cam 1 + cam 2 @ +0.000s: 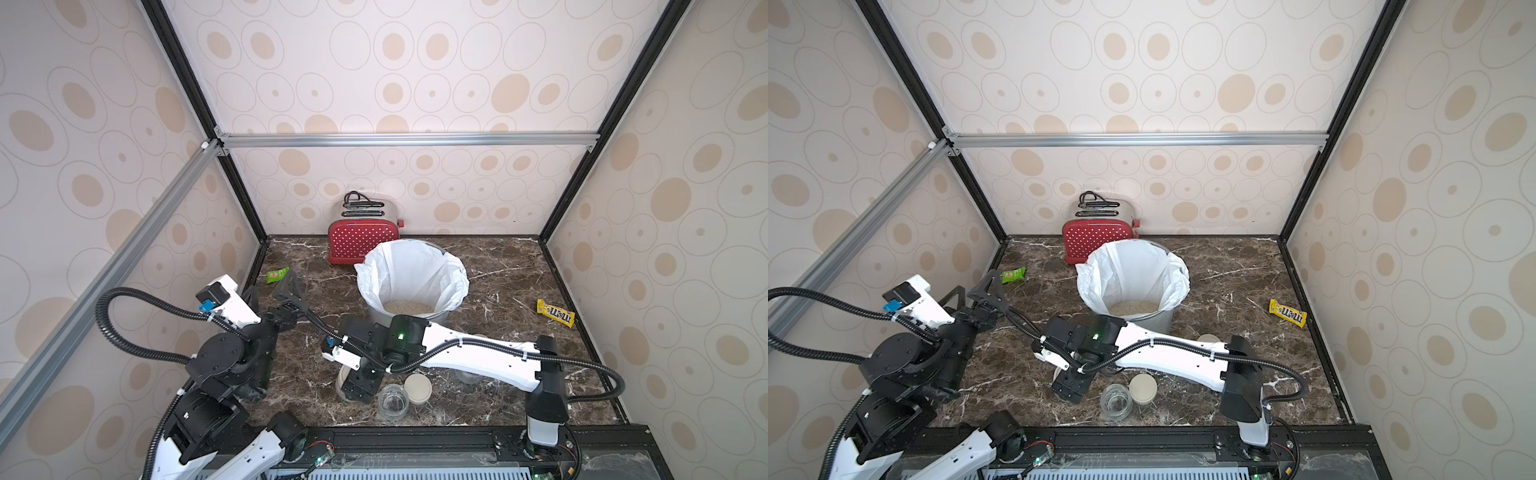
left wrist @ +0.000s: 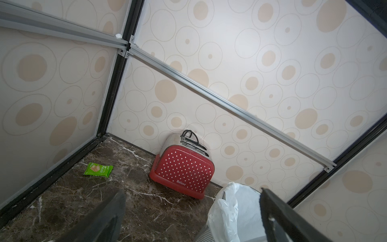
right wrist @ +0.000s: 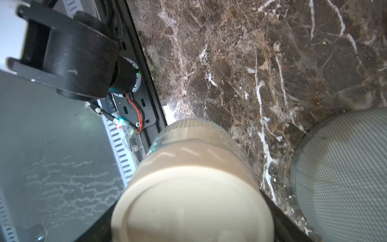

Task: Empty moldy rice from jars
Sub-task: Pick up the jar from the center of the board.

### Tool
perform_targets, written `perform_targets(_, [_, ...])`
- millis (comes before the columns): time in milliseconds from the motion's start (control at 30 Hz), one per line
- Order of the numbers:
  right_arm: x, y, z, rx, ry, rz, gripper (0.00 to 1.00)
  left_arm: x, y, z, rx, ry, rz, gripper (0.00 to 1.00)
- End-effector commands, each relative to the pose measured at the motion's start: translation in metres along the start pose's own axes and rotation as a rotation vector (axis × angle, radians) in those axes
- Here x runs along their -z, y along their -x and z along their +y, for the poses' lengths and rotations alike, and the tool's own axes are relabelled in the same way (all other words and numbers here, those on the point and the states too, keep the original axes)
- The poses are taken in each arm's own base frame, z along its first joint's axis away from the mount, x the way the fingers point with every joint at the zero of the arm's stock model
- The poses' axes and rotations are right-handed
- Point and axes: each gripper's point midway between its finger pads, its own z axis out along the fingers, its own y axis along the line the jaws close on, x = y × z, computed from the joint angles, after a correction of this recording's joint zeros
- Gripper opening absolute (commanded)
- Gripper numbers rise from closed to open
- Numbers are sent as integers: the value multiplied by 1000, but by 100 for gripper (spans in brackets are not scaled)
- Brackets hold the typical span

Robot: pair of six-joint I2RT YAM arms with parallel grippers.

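Note:
My right gripper (image 1: 357, 386) (image 3: 188, 220) is shut on a jar (image 3: 194, 159) near the table's front edge. The jar has a cream lid and is full of beige moldy rice. An open, empty jar (image 1: 392, 401) stands just right of it, with a loose lid (image 1: 417, 387) beside it. Another clear jar (image 1: 467, 376) is partly hidden under the right arm. More rice (image 1: 407, 307) lies in the lined grey bin (image 1: 436, 318). My left gripper (image 1: 272, 293) (image 2: 192, 193) hangs open and holds nothing, left of the bin.
A red dotted toaster (image 1: 363, 241) stands behind the bin at the back wall. A green packet (image 1: 277, 275) lies at the left wall, and a yellow M&M's bag (image 1: 556, 312) at the right. A second lid (image 1: 1209, 338) peeks out behind the right arm.

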Motion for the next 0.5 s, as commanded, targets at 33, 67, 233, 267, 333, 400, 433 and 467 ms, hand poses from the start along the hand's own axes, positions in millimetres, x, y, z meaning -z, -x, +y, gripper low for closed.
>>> perform_targets(33, [31,3,10,-20,43,-73,54,4,4,8,-32,26,-5,99])
perform_targets(67, [38,3,10,-24,46,-88,53,4,3,8,-33,25,-4,99])
perform_targets(233, [68,6,13,-33,59,-154,53,3,-2,5,-90,14,22,99])
perform_targets(267, [74,5,13,-37,63,-164,53,2,-5,3,-111,11,33,99])
perform_targets(333, [87,5,11,-49,72,-187,52,1,-7,0,-148,-1,51,99])
perform_targets(400, [104,6,6,-70,79,-219,52,-1,-10,-5,-191,-25,70,99])
perform_targets(433, [113,6,4,-77,86,-238,52,-1,-12,-10,-220,-47,81,99])
perform_targets(467, [123,6,1,-85,91,-260,51,-3,-16,-15,-260,-73,96,99])
